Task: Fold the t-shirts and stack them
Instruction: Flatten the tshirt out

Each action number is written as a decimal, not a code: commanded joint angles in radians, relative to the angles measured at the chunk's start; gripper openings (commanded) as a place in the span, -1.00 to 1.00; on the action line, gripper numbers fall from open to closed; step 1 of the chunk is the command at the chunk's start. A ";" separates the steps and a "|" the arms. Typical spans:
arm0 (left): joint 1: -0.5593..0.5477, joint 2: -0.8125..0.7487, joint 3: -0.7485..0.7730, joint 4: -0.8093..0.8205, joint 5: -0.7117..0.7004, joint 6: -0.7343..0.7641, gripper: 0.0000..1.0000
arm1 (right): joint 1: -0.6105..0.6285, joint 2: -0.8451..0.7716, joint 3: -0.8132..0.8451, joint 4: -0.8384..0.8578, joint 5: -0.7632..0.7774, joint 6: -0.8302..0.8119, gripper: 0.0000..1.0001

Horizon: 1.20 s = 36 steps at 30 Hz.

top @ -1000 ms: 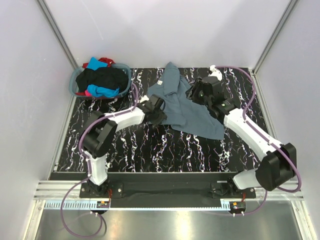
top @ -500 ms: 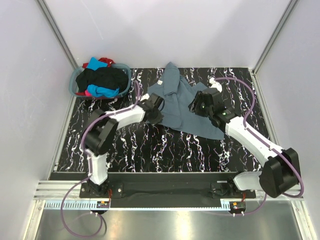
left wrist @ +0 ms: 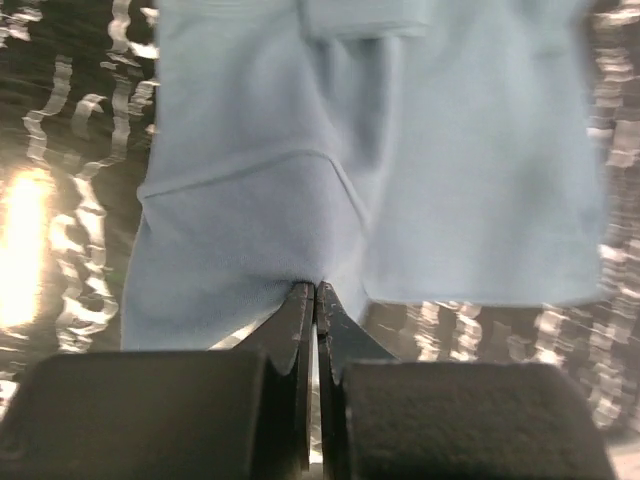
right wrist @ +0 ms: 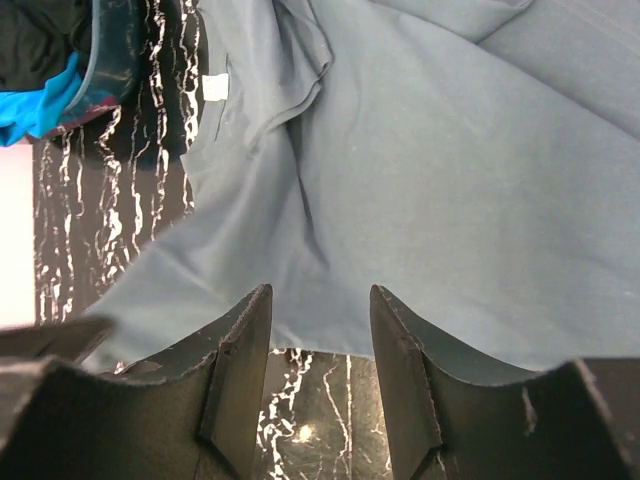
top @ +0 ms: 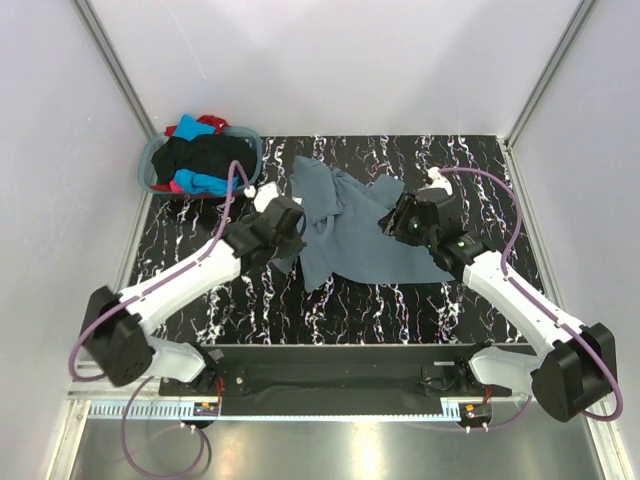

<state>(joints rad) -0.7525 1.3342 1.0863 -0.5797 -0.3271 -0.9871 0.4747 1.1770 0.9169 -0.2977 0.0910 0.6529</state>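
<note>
Left gripper (left wrist: 315,290) clenched on blue-grey t-shirt (top: 345,238) edge, frame centre; right gripper (right wrist: 320,305) parted, empty: have it pinch the shirt's right edge, then draw cloth taut and flat.

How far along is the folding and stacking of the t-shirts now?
Done: nothing folded or stacked yet. In hand: the blue-grey t-shirt lies rumpled on the table, the left gripper shut on its edge, the right gripper open over its other side. Left: fold it, then the other t-shirts heaped in the basket.
</note>
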 commanded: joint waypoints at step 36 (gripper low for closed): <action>0.332 0.203 -0.202 0.352 0.307 0.259 -0.08 | -0.004 0.012 -0.009 0.049 -0.080 0.048 0.03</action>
<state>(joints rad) -0.4236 1.5307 0.9039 -0.4229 -0.0700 -0.6754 0.4747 1.2156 0.9131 -0.2817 0.0303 0.6876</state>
